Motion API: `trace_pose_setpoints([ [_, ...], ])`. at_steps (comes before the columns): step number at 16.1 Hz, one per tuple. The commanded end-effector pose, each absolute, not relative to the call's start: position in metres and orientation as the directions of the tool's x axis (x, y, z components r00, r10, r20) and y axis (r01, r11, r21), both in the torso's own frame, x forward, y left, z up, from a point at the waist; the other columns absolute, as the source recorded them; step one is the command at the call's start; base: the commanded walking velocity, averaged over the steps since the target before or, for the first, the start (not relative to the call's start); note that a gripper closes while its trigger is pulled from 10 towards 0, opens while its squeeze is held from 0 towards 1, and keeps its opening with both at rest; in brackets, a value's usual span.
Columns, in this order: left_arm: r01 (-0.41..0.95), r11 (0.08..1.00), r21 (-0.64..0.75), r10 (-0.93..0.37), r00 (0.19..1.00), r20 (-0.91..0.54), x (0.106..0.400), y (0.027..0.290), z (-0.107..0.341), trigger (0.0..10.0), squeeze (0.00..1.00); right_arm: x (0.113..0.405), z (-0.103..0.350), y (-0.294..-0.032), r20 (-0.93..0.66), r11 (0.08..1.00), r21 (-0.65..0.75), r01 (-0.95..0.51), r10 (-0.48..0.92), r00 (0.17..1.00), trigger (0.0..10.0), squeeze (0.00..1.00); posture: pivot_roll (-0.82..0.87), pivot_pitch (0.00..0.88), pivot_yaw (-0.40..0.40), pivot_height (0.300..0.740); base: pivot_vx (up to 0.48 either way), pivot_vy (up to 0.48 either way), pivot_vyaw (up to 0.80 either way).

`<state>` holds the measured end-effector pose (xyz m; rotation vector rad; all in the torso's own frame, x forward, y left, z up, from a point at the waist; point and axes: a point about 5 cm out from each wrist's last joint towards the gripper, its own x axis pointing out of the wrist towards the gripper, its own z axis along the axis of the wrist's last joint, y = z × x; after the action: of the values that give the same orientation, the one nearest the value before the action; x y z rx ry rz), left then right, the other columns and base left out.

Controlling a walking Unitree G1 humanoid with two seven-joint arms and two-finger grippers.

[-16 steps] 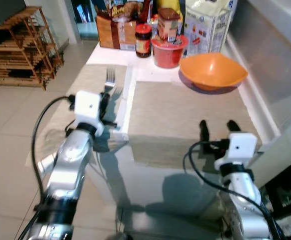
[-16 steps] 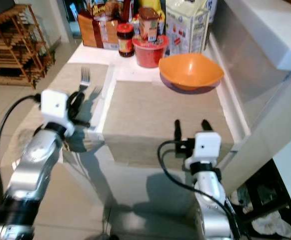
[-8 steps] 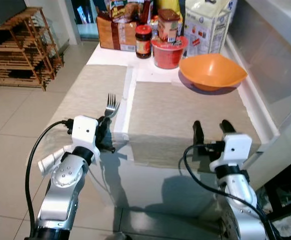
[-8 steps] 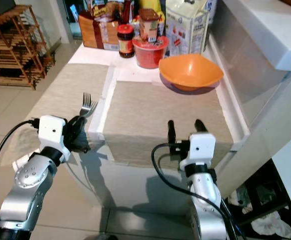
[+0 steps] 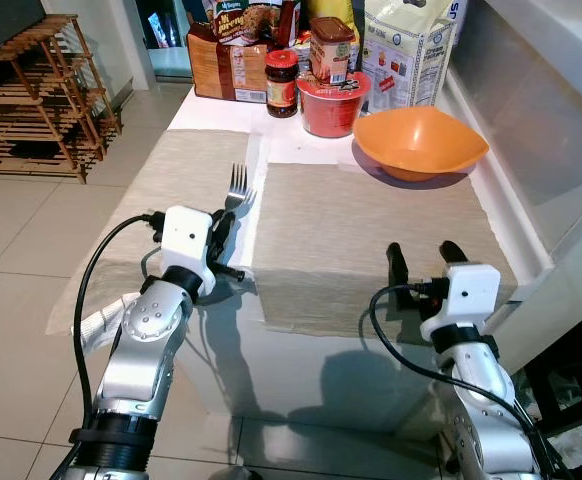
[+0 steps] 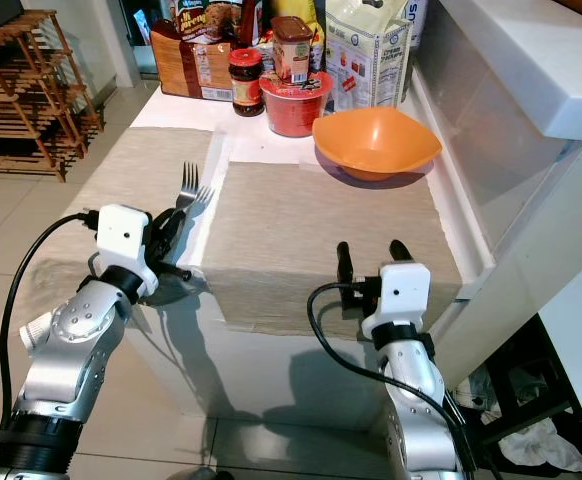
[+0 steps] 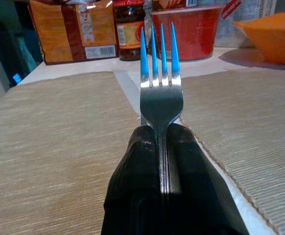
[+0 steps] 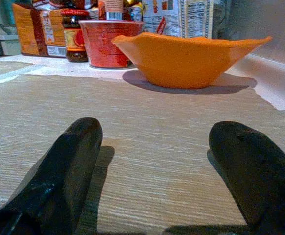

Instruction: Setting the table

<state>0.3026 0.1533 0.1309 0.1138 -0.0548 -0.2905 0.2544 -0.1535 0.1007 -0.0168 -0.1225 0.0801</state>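
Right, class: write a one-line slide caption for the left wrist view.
Left end effector grips a fork, tines pointing over two beige placemats.

1. A silver fork [image 7: 160,93], its tines glinting blue, sits pinched between black fingers [image 7: 137,181].
2. Two beige woven placemats [image 5: 366,235] lie on a white table [image 5: 261,160].
3. An orange bowl [image 5: 419,143] sits beside a red cup [image 5: 328,104] and a dark jar with a red lid [image 5: 282,69].
4. A brown snack box [image 5: 229,58] and a white carton with coloured print [image 5: 404,50] stand behind.
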Motion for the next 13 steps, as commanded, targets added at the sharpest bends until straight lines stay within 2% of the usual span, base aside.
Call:
trace_pose_setpoints([
  [1, 0.297, 0.946, 0.129, -0.305, 0.951, 0.047, 0.3023, 0.1501, 0.1328, 0.0, 0.0, 0.2542, 0.0957, -0.156, 0.089, 0.997, -0.007, -0.082, 0.082, 0.993, 10.0, 0.0, 0.01, 0.0, 0.028, 0.74, 0.0, 0.0, 0.0],
  [6, 0.289, 0.954, 0.076, -0.295, 0.952, 0.081, 0.2977, 0.146, 0.1345, 0.0, 0.0, 0.2551, 0.0912, -0.1591, 0.068, 0.996, -0.012, -0.091, 0.091, 0.993, 10.0, 0.0, 0.02, 0.0, 0.014, 0.74, 0.0, -0.48, 0.0],
  [9, 0.258, 0.962, 0.087, -0.265, 0.961, 0.082, 0.2991, 0.1496, 0.1346, 0.0, 0.0, 0.2565, 0.0907, -0.1584, 0.065, 0.995, -0.015, -0.1, 0.101, 0.993, 10.0, 0.0, 0.03, 0.0, 0.011, 0.74, 0.0, 0.0, 0.0],
  [12, 0.239, 0.967, 0.091, -0.247, 0.965, 0.084, 0.3026, 0.1521, 0.1359, 0.0, 0.0, 0.2579, 0.0889, -0.159, 0.06, 0.994, -0.016, -0.104, 0.105, 0.993, 10.0, 0.0, 0.03, 0.0, 0.009, 0.74, -0.444, 0.0, 0.0],
  [13, 0.235, 0.968, 0.094, -0.243, 0.966, 0.085, 0.3039, 0.1522, 0.1368, 0.0, 0.0, 0.2577, 0.0883, -0.1587, 0.058, 0.994, -0.017, -0.106, 0.107, 0.993, 10.0, 0.0, 0.03, 0.0, 0.009, 0.74, 0.0, 0.0, 0.0],
])
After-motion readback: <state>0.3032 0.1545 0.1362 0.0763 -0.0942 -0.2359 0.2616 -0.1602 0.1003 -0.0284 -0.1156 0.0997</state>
